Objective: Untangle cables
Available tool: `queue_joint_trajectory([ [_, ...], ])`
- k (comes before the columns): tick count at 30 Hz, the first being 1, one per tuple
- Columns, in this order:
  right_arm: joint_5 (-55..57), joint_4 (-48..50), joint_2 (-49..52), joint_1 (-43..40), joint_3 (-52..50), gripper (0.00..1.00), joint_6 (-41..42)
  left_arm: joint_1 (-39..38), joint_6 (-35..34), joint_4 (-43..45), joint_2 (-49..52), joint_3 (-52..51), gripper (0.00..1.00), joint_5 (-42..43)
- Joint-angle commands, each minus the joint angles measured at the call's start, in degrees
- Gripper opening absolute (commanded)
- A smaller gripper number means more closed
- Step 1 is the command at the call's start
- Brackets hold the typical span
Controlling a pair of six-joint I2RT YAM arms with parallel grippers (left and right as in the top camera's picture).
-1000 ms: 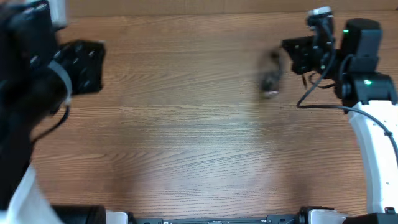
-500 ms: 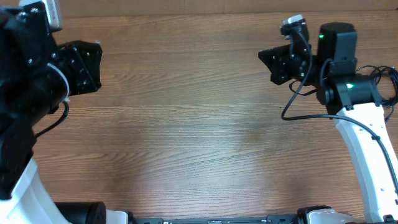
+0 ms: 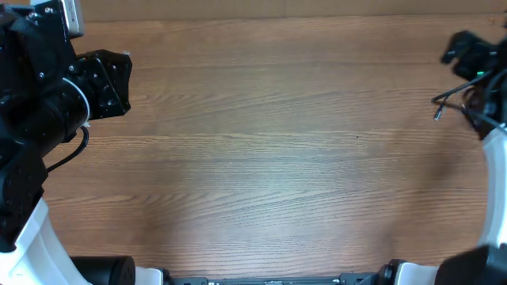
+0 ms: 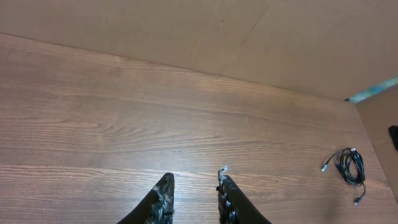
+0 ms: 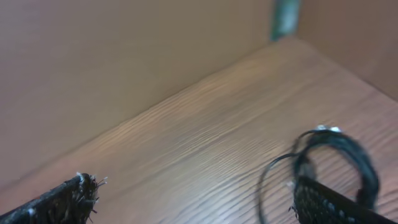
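The cables are a small bundle of very thin black cords, loosely looped, with little plug ends poking out. They look feather-light and limp. I'd expect them to slide on the wooden table at a touch, and to drag the whole knot along if pulled from the middle. A plug end or a free strand at the edge of the loop seems the best place to pinch, with the other arm pinning the rest.

The right gripper has its fingers spread wide and nothing between them. In its blurred wrist view the coil lies just ahead of its right-hand finger, off to that side rather than centred in the gap. Whether the finger touches it, I cannot tell.

The left gripper has its fingers a little apart, also empty. From there the bundle sits well away, ahead and far to its right, near the table's corner. From overhead I can make the bundle out at the right edge, partly hidden by the right gripper.
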Motion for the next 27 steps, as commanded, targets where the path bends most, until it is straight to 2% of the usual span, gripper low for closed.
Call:
queue_joint_trajectory([
  [1, -2.71, 2.1, 6.36, -4.0, 1.05, 1.0, 4.48, 0.39, 1.07, 0.09, -0.63, 0.31, 0.22, 2.47],
  [3, -0.55, 2.95, 10.12, -6.23, 1.05, 1.0, 10.93, 0.39, 1.05, 0.09, -0.63, 0.33, 0.23, 3.74],
  [6, 1.44, 3.34, 14.99, -9.09, 1.05, 0.95, 22.6, 0.39, 1.03, 0.09, -0.63, 0.31, 0.23, 6.01],
  [10, -0.5, 4.66, 20.35, -11.82, 1.05, 0.9, 32.33, 0.39, 1.03, 0.09, -0.63, 0.31, 0.22, 7.43],
  [14, -0.37, 5.27, 24.13, -13.42, 1.05, 0.9, 36.09, 0.39, 1.03, 0.09, -0.63, 0.33, 0.21, 7.61],
  [21, -0.24, 2.62, 29.16, -15.98, 1.05, 0.86, 37.99, 0.42, 1.03, 0.09, -0.63, 0.33, 0.21, 7.58],
  [27, -0.76, 0.48, 33.86, -18.36, 1.05, 0.93, 40.83, -0.11, 1.03, 0.09, -0.63, 0.31, 0.2, 7.63],
])
